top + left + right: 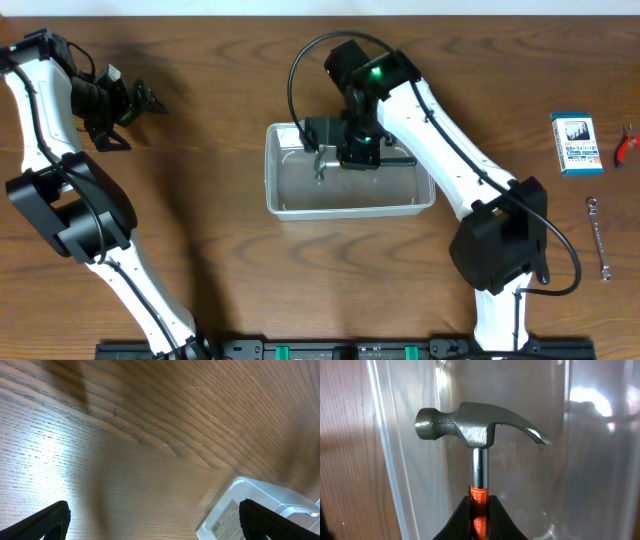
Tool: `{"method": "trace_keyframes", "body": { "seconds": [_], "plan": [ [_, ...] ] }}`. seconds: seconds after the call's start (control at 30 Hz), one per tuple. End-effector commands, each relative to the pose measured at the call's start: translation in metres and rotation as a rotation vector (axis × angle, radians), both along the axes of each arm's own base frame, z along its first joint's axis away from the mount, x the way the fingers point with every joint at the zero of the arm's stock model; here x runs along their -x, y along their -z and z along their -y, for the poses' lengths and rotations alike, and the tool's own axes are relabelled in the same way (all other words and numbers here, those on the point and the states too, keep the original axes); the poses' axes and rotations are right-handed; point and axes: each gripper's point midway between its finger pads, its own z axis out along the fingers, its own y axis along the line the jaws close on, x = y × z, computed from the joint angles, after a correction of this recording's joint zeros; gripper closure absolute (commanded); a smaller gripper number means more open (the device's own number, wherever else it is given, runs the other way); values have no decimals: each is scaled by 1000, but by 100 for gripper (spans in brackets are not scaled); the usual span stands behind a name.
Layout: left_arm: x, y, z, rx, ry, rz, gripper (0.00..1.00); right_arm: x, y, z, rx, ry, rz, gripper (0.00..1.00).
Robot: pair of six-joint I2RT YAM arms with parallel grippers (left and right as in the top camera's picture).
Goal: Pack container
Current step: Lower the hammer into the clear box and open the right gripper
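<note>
Wooden table (pixel 220 90) — hammer (pixel 470 427) handle hidden

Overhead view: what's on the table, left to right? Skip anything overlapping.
left arm → container → blue box → wrench → red pliers. Skipped: right arm and hammer, both over the container.

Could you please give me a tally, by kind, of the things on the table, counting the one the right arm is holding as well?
Hammer: 1
Wrench: 1
Pliers: 1
Clear container: 1
Blue box: 1
Total: 5
</note>
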Motion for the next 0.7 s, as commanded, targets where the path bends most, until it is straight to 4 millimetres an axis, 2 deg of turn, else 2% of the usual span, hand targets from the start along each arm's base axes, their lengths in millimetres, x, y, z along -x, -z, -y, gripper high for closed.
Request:
{"method": "trace_keyframes", "body": {
  "seconds": [0.0, 0.17, 0.43, 0.67],
  "plan": [
    [-3, -15, -4, -24, -5, 39, 2, 8, 6, -2, -20, -19, -23, 91],
    [-3, -15, -4, -24, -5, 39, 2, 10, 26, -3, -25, -19, -31, 90],
    [-3, -15, -4, -24, -5, 39, 2, 4, 41, -11, -70, -21, -6, 90],
    [-3, -15, -4, -24, -5, 39, 2, 3, 67, -11, -78, -21, 9, 89]
  ]
}}
